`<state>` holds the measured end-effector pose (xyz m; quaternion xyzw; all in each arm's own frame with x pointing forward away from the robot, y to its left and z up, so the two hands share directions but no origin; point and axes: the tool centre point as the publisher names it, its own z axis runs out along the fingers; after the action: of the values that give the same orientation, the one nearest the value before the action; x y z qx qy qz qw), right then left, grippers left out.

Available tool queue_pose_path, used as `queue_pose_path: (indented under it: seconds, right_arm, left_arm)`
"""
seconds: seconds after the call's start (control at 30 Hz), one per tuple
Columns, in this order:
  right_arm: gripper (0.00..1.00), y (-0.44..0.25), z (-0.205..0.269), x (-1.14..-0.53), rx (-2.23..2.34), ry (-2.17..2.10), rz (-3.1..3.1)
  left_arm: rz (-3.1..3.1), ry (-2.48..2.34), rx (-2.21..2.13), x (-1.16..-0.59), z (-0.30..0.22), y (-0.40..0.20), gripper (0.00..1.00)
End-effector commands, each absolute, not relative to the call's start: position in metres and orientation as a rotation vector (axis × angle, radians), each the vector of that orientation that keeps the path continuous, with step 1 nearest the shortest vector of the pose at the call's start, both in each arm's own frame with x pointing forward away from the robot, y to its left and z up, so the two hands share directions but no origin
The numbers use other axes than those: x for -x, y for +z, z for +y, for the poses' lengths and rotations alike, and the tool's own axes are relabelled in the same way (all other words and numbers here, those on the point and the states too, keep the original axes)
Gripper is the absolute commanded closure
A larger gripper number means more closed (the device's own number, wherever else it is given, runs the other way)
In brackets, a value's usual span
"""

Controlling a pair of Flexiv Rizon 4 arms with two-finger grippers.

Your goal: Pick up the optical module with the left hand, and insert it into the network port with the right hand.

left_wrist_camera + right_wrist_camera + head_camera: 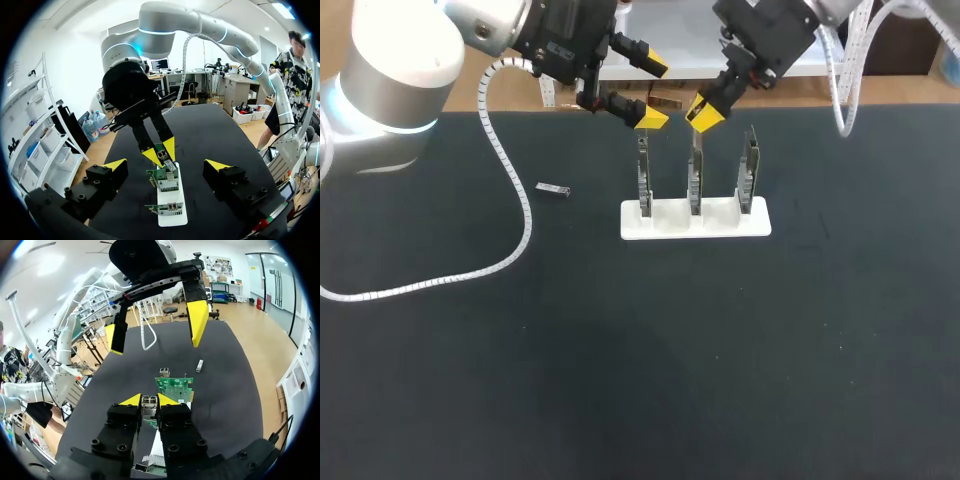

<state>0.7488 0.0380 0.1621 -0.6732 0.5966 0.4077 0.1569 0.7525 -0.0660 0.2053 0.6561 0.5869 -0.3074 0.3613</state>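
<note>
Port cards (750, 165) racked on black table (620, 350)

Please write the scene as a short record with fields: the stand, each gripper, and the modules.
stand: white, holds three upright boards
left gripper: open, empty, near the top of the left board
right gripper: shut on a module, at the top of the middle board
loose module: flat on the table, left of the stand
</note>
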Motion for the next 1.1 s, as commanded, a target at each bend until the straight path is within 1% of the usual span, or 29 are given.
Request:
queue_pose_path:
  seconds: [0.03,0.6,1.1]
  right_arm:
    - [1.00,0.159,0.036,-0.749,1.916,1.173,1.711]
    - [1.00,0.154,0.037,-0.748,1.913,1.183,1.726]
    - [1.00,0.165,0.036,-0.749,1.933,1.139,1.713]
  left_arm:
    - [1.519,-0.792,-1.696,-0.754,-0.067,0.207,0.00]
    - [1.519,-0.792,-1.696,-0.754,-0.067,0.207,0.00]
    - [1.519,-0.792,-1.696,-0.754,-0.067,0.207,0.00]
